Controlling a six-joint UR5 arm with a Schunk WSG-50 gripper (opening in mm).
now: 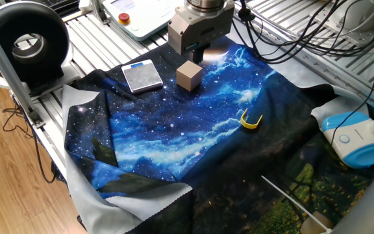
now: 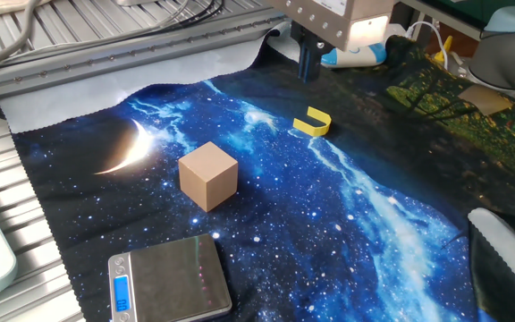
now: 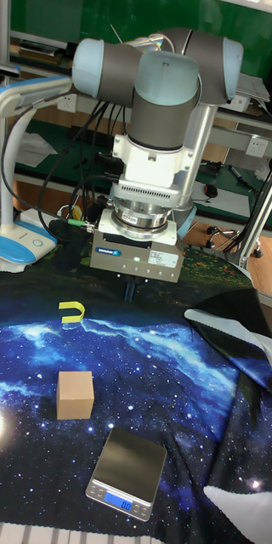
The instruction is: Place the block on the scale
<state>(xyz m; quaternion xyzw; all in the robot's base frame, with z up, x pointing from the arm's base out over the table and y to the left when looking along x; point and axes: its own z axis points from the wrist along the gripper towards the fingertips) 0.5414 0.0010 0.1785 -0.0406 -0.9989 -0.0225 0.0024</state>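
The wooden block [image 2: 208,176] sits on the starry blue cloth [image 2: 365,224] that covers the worktop, resting flat on one face with nothing touching it. The scale [image 2: 169,279] lies flat on the same cloth near the block but apart from it, its metal platform bare and its blue strip [image 2: 122,293] along one edge. In the tall fixed view the block [image 3: 75,395] lies to the left of the scale [image 3: 129,473] and a little farther back.

The pincer [image 3: 129,291] hangs above the cloth, raised clear of the block and holding nothing. Only one dark finger [image 2: 308,63] shows below the silver-grey pincer body [image 1: 199,29], so I cannot tell whether the fingers are apart or together. In one fixed view the pincer [image 1: 199,53] appears just behind the block [image 1: 189,75], with the scale [image 1: 141,76] off to the block's side.

A yellow curved clip [image 2: 312,122] lies on the cloth, well apart from the block and from the scale. A white-and-blue rounded device [image 1: 352,139] rests at the cloth's far edge. A black ring-shaped unit [image 1: 23,43] stands off the cloth, beyond the corner nearest the scale.
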